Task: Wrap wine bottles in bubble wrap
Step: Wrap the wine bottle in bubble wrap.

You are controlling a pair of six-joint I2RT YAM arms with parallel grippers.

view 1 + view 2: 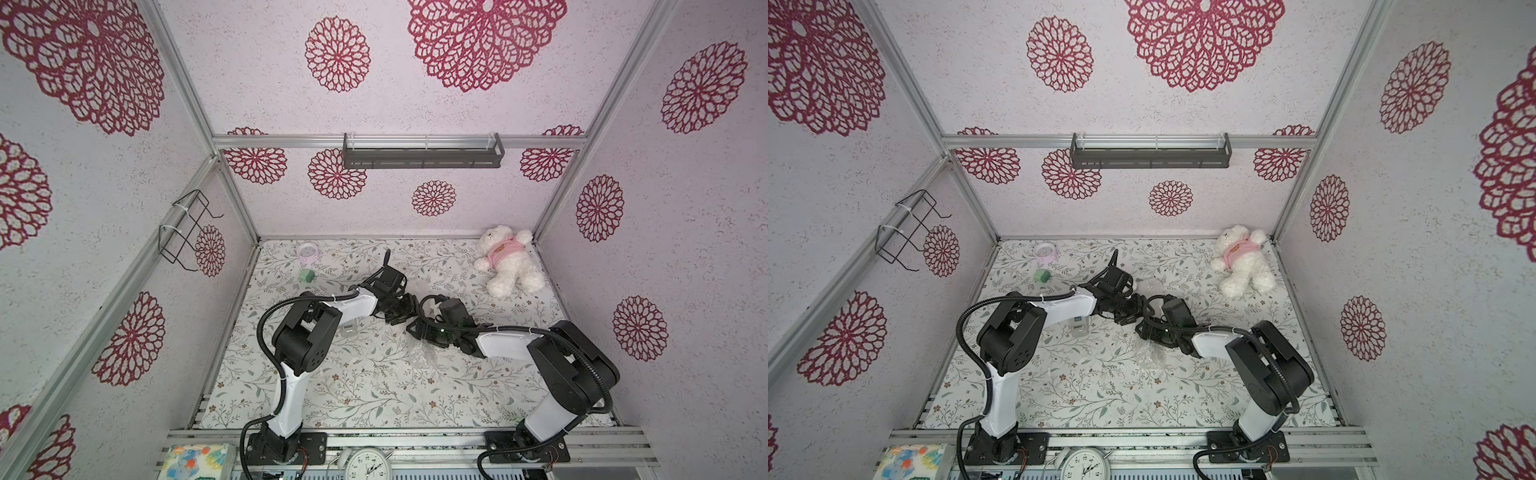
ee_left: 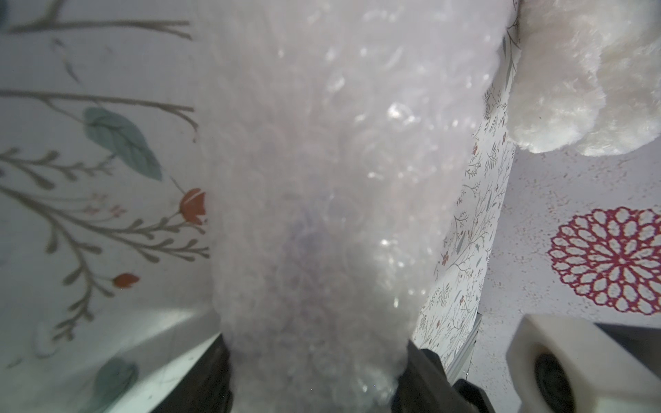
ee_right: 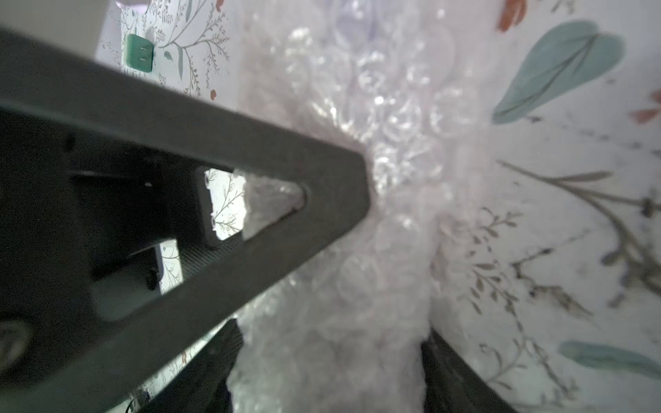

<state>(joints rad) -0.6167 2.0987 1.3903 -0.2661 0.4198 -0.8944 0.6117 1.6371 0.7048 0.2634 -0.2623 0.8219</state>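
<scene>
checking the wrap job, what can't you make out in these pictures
- bottle: left wrist view, only a faint purple smudge through the bubble wrap; cap hidden.
- left gripper, right gripper: wrist views, blurred; pressing the wrap or only beside it, unclear.
- roll's middle: both top views, covered by the left arm and right arm.
- white item: in a top view, half under the left arm, too small to name.

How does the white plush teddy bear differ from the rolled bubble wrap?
The white plush teddy bear is opaque, fluffy; the rolled clear bubble wrap is translucent, shiny. The bear lies untouched in the far corner; the wrap lies mid-table, flanked by the left gripper and right gripper. Both look whitish.
</scene>
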